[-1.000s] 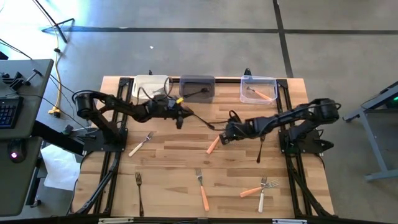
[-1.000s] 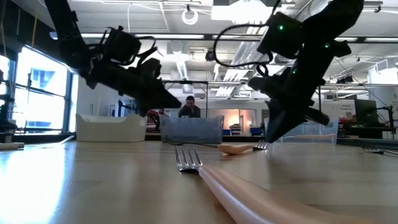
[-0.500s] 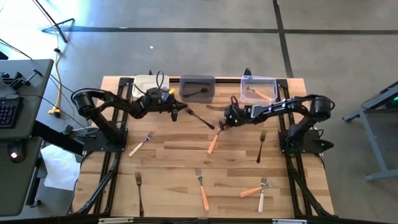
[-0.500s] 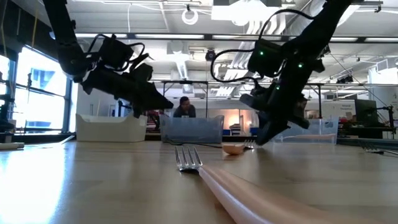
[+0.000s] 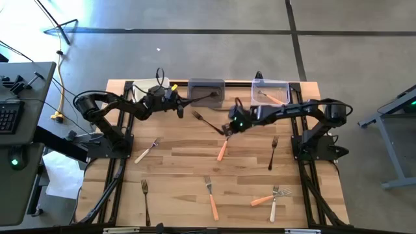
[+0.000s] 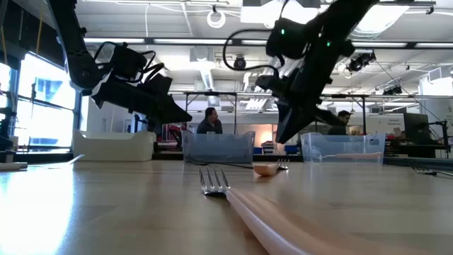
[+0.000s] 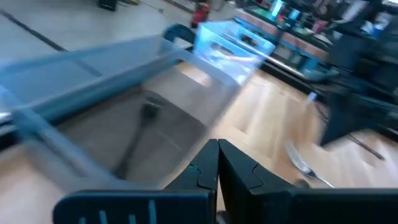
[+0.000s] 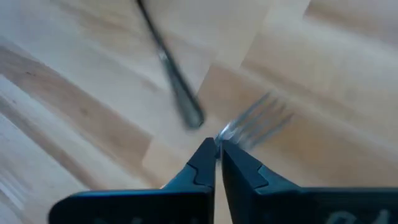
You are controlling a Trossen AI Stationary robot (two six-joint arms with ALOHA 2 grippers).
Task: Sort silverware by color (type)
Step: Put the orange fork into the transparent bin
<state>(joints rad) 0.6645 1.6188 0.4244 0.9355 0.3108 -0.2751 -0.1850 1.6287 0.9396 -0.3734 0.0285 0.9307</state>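
My left gripper point(image 5: 181, 108) is shut and empty, raised just in front of the grey bin point(image 5: 206, 91), which holds a black fork point(image 7: 134, 140). Another black fork point(image 5: 208, 122) lies flat on the table between the two grippers. My right gripper point(image 5: 228, 127) is shut and hovers over that fork's handle end point(image 8: 186, 109) and the tines point(image 8: 258, 121) of an orange-handled fork point(image 5: 223, 149) that lies flat. In the low view my right gripper point(image 6: 279, 140) stands clear above the table.
A white bin point(image 5: 155, 88) and a clear bin point(image 5: 270, 93) with an orange fork flank the grey one at the far edge. More forks lie around: white point(image 5: 146, 151), black point(image 5: 145, 200), orange point(image 5: 211, 198), black point(image 5: 273, 153), and an orange and white pair point(image 5: 273, 195).
My right gripper has gone from the orange fork's tine end up and toward the far edge, then a little toward the left. My left gripper has drawn back from the black fork toward the far left, up to the bins. The orange fork under my right gripper has shifted and turned a little; the forks farther off have stayed where they were.
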